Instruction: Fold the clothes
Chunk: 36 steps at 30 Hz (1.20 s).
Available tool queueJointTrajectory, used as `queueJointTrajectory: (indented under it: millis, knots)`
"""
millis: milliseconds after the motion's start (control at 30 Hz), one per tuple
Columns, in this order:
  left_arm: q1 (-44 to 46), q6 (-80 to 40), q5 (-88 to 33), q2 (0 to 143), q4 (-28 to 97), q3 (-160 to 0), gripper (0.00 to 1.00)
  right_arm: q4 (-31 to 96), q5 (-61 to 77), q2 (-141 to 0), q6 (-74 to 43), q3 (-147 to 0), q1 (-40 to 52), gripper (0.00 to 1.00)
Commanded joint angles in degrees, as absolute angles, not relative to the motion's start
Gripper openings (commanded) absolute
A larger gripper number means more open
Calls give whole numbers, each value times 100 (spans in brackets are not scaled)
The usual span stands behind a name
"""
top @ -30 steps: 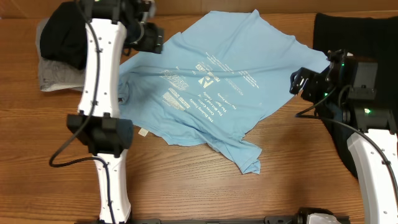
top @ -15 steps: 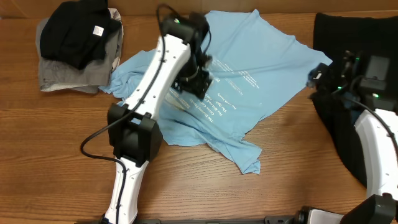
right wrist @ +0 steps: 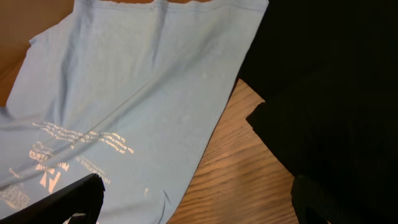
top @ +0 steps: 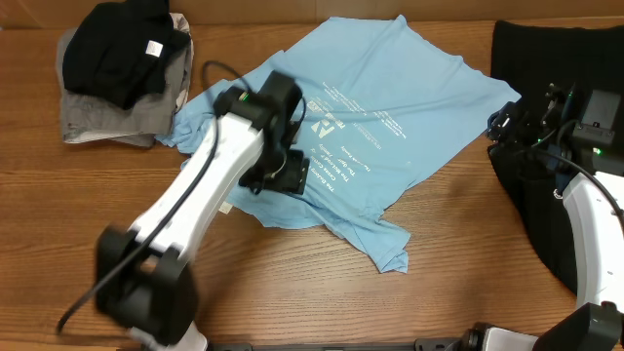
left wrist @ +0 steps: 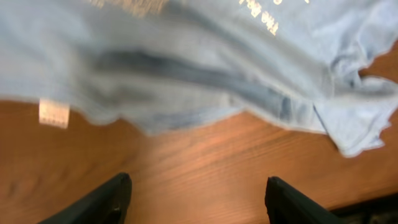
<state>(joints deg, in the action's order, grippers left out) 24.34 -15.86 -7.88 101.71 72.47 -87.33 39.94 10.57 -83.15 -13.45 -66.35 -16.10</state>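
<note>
The light blue T-shirt (top: 380, 117) with white print lies spread and wrinkled across the middle of the table. It also shows in the left wrist view (left wrist: 199, 62) and the right wrist view (right wrist: 137, 93). A large black garment (top: 551, 58) lies at the right and shows in the right wrist view (right wrist: 329, 74). My left gripper (top: 283, 175) is open and empty over the shirt's front-left hem, its fingers (left wrist: 199, 186) above bare wood. My right gripper (top: 499, 127) is open and empty (right wrist: 196, 186) over the gap between the shirt's right sleeve and the black garment.
A stack of folded clothes, black on grey (top: 117, 68), sits at the back left. A white tag (left wrist: 53, 113) sticks out at the shirt's left hem. The shirt's crumpled lower corner (top: 395, 253) points toward the front edge.
My left arm has swung from the back left, across the shirt, down to its front-left hem. My right gripper has shifted slightly right, toward the black garment.
</note>
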Motion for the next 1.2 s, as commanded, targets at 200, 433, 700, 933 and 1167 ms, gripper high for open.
queueJointTrajectory:
  millis: [200,433,700,933,1167]
  knots:
    - [2346,-2261,-722,9880,5433,-6508,10,4001,1129,-8307,-1306,-6785,-1614,100]
    - [2279,-2596,-381,9931,4407,-5745,4,4012,1133,-8307,-1306,-6785,-1614,100]
    - [2239,-2596,-403,9933,3638,-5074,4,4012,1170,-8307,-1306,-6785,-1614,100]
    - [1796,-2899,-744,10226,4591,-4932,11,4012,1168,-8307,-1304,-6785,-1614,100]
    - [276,-2893,-735,10772,5266,-4873,4,4012,1168,-8307,-1306,-6785,-1614,100]
